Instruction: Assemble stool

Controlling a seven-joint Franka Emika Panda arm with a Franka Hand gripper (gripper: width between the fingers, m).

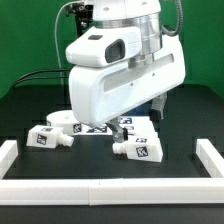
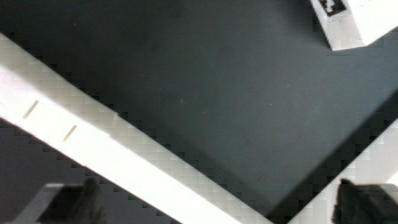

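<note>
One tagged leg (image 2: 349, 22) lies well apart from the spread claw (image 2: 215, 192)

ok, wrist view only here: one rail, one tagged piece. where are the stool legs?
Observer: Exterior view shows a first leg lying on that view's left and a second leg on its right.
Operator: between them?
Observer: The marker board, partly hidden by the arm.
Operator: rails?
Observer: A front rail spans the near edge; a side rail meets it on that view's right.
</note>
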